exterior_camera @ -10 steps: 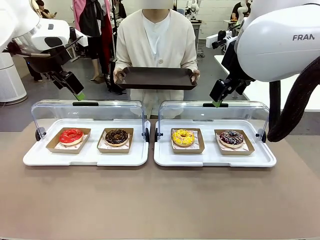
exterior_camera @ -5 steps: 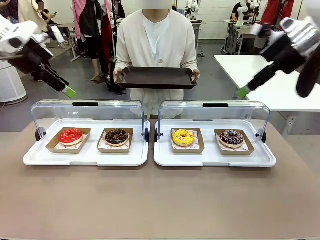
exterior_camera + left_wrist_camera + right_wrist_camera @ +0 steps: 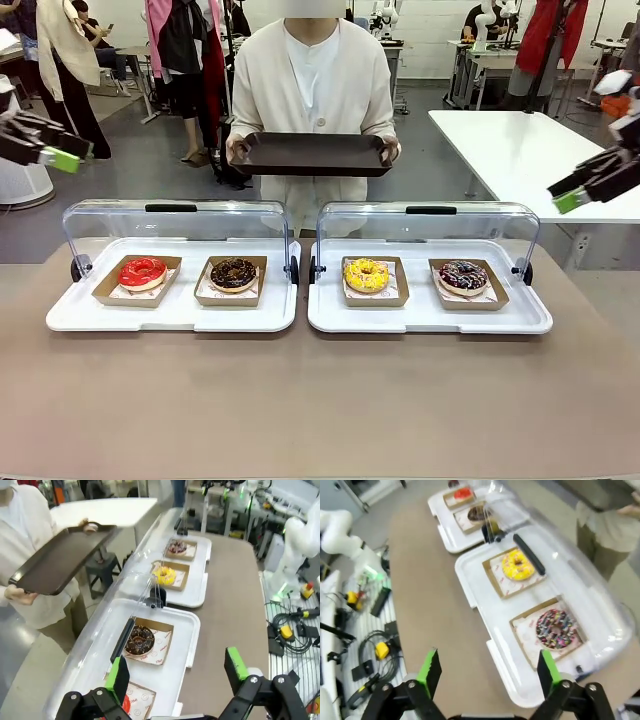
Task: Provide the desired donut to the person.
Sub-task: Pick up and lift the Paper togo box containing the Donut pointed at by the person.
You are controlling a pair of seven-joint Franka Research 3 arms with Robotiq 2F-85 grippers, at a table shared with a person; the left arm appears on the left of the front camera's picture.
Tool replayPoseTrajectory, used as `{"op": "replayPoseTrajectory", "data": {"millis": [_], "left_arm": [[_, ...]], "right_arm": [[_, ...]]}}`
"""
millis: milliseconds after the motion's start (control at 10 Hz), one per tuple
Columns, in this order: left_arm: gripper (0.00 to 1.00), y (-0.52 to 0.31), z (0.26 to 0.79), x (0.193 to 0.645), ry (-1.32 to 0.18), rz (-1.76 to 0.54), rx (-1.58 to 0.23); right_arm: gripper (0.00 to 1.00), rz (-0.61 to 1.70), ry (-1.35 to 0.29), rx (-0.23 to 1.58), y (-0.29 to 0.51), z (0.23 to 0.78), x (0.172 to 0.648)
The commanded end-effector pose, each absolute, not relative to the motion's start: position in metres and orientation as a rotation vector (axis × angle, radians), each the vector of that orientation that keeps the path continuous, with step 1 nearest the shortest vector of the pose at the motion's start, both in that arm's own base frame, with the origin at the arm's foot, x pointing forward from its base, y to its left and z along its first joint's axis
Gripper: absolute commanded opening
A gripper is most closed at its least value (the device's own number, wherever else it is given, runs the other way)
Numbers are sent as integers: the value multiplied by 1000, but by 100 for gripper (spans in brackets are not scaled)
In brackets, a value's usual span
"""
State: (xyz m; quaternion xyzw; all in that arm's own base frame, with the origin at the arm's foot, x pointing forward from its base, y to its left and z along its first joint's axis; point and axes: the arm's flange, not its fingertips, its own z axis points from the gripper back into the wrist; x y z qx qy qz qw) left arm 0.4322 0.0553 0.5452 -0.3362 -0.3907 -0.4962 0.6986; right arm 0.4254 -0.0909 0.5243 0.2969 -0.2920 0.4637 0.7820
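Left gripper (image 3: pixel 60 157) is high at the far left edge of the front view, outboard of the left white tray with clear dome lid (image 3: pixel 60 318), fingers aimed inward. Jaws spread wide, nothing between them

Right gripper (image 3: pixel 568 199) mirrors it at the far right edge, above and outboard of the right white lidded tray (image 3: pixel 535 322), fingers angled down and inward. Also wide, empty

Both lids are tipped back to the far side. Donuts sit in brown card holders: red-glazed donut (image 3: pixel 142 271) and chocolate donut (image 3: pixel 234 273) in the left tray, yellow donut (image 3: pixel 366 273) and dark sprinkled donut (image 3: pixel 463 275) in the right. None touched; can't tell which one is wanted

Person in cream-white cardigan (image 3: pixel 350 90) stands at the far side, both hands holding an empty dark rectangular tray (image 3: pixel 312 155) level at waist height
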Motion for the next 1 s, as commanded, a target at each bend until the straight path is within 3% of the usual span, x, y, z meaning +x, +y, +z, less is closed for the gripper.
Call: {"op": "replayPoseTrajectory", "data": {"millis": [0, 300, 900], "left_arm": [[100, 79, 526, 434, -910, -1084, -781], [100, 98, 517, 419, -965, -1074, -769], [100, 102, 520, 409, -933, -1036, -730]], "right_arm": [[100, 1019, -819, 775, -122, 531, 417], [100, 1005, -906, 822, -151, 538, 396], [100, 1056, -787, 758, -165, 532, 381]]}}
